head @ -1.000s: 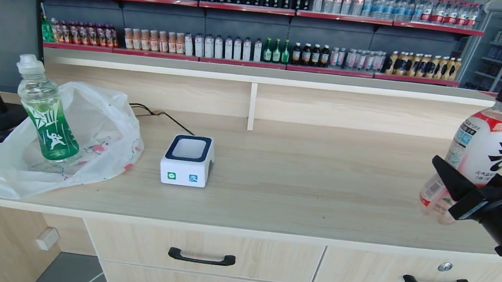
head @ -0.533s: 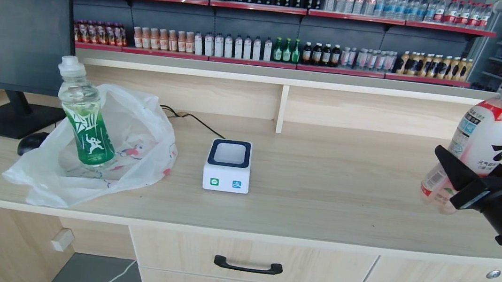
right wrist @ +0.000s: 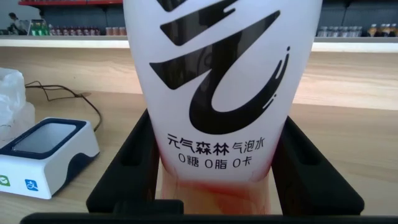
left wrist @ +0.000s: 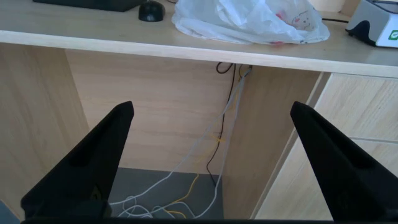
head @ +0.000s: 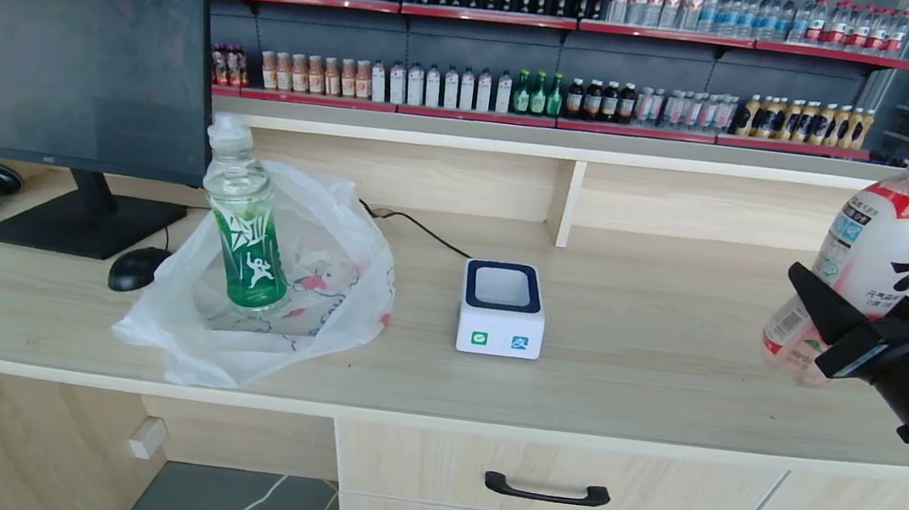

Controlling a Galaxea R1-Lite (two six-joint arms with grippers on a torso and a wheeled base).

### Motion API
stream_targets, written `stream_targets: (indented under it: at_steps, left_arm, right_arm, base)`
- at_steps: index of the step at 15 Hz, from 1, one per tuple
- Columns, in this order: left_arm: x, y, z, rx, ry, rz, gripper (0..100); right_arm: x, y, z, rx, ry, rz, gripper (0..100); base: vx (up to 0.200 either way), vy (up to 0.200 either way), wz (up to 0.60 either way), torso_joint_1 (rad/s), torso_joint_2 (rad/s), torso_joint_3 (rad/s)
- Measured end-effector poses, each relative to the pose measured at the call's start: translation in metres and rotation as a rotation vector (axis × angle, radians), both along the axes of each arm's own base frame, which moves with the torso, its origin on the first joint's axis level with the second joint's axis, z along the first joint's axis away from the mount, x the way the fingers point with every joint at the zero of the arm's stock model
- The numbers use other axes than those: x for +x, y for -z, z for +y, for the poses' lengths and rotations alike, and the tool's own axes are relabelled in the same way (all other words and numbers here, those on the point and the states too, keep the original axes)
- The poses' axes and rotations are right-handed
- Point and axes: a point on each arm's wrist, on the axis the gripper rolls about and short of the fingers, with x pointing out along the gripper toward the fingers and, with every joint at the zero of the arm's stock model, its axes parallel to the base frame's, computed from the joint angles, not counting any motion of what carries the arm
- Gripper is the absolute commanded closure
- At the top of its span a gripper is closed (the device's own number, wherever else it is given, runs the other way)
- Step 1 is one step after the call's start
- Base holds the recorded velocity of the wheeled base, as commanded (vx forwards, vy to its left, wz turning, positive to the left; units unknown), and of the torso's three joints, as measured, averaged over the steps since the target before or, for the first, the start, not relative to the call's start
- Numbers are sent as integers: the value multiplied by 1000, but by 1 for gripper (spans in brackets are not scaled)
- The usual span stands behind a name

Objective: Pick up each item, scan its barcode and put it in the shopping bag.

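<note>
The green bottle (head: 246, 223) already stands in the bag (head: 353, 278) on the surface (head: 662, 390), while the right gripper (head: 822, 331), fingers clamped on the pink bottle (head: 883, 252), holds it well apart from the scanner (head: 501, 307), seemingly unscanned; the left gripper (left wrist: 211, 109) has its fingers apart.

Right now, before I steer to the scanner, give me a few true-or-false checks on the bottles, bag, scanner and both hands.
1. The right hand holds the white bottle over the counter. True.
2. The green bottle lies flat beside the shopping bag. False: it stands upright inside it.
3. The scanner sits between the shopping bag and the white bottle. True.
4. The left hand grips the shopping bag. False: it is open and empty, below the counter's edge.
</note>
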Motion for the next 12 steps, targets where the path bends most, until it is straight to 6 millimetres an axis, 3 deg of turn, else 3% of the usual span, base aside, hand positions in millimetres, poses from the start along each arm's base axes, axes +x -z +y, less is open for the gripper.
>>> stream_targets:
  at_steps: [2,5,12]
  left_arm:
    - [0,0,0,1,0,0,0]
    - [0,0,0,3,0,2,0]
    - [0,0,0,2,0,2,0]
  right_arm:
    - [-1,0,0,1,-1,-2,100]
    - [-3,-2,0,2,3,-7,100]
    - [8,-23,15,-37,-57,-110,100]
  base:
    - [0,0,0,0,0,0]
    - [200,0,0,2,2,-2]
    - [0,0,0,0,0,0]
